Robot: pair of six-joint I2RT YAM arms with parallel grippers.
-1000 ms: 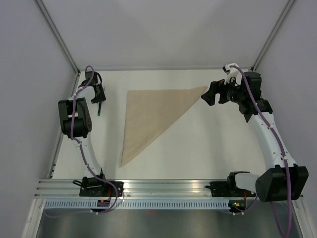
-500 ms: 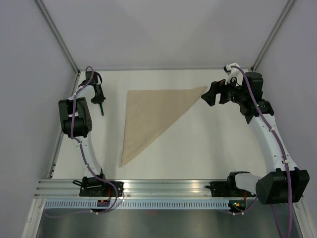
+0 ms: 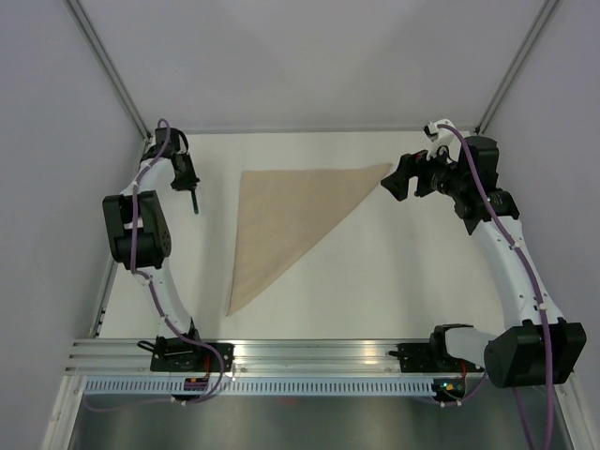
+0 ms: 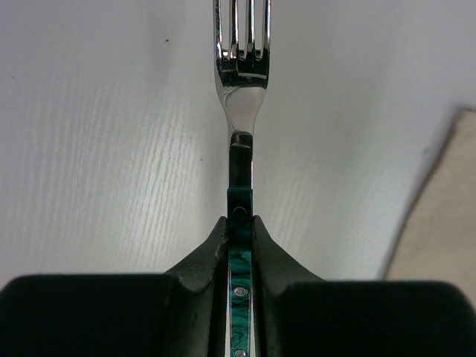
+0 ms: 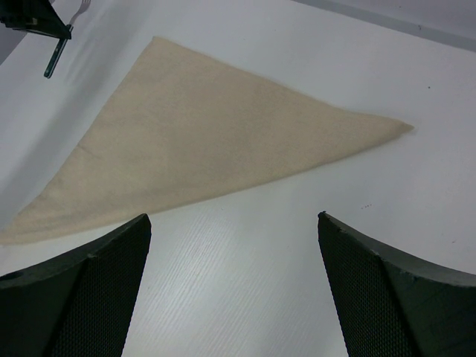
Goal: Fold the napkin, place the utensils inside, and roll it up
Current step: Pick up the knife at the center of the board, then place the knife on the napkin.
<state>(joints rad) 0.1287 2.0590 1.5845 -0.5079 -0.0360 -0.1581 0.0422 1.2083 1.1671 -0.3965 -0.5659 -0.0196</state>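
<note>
Napkin (image 3: pixel 281 220) is lying flat on the white worktop (image 3: pixel 394 281), folded into a tan triangle; in the top view one corner is pointing at the far left, one at the far right, and the long third corner is reaching toward the near edge, left of centre; faint creases are showing across the cloth.

The left hand (image 4: pixel 239 230) is sitting at the far left of the worktop, just left of the napkin's far-left corner and apart from it; its jaws are pressing close together on the fork (image 4: pixel 242 82), pinching the dark green handle between them; the silvery neck and tines are sticking out past the fingertips, pointing away from the wrist camera; whether the fork is touching the worktop cannot be told; an edge of the napkin is showing at the right of the left wrist view.

The right hand (image 5: pixel 231 220) is hovering near the napkin's far-right corner with its jaws spread wide and nothing between them; in its wrist view the two dark fingers are framing bare worktop, with the cloth lying just beyond them.
</note>
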